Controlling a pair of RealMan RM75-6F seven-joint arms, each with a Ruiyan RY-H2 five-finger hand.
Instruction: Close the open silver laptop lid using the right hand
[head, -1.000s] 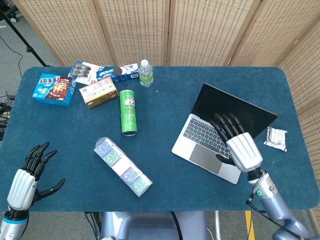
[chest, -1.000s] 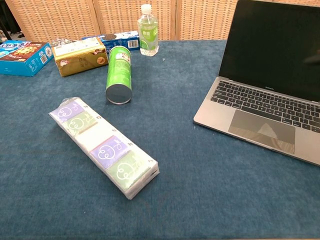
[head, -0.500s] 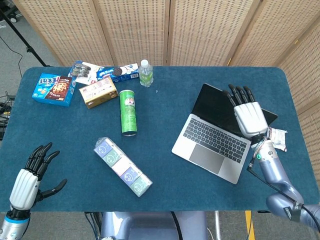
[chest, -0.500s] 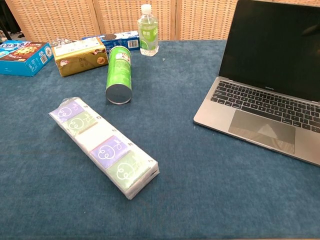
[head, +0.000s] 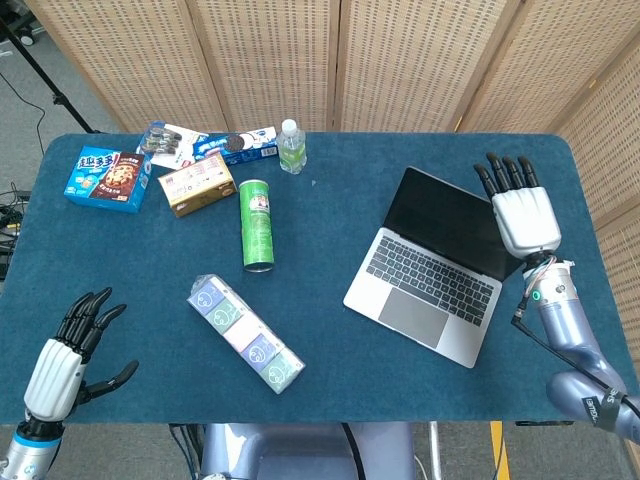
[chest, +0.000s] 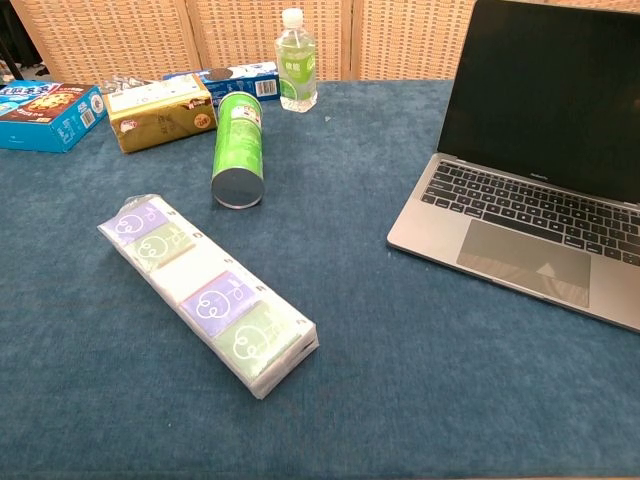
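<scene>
One laptop (head: 430, 265) open on right half of table (head: 320, 350), lid upright, top edge running roughly left-to-right; right hand (head: 524, 214) flat, empty, fingers extended, just behind and right of lid, much nearer than left hand (head: 62, 360), also empty, splayed.

The laptop (head: 432, 266) lies right of the can (head: 256, 226) on the table (head: 330, 350).

Counter (head: 330, 350): matt blue cloth, felt-like. Laptop (chest: 520, 255): brushed silver metal, glossy black screen. Tissue pack (chest: 210, 295): shiny clear plastic wrap. Can (chest: 237, 150): glossy. Bottle (chest: 296, 62): clear plastic.
</scene>
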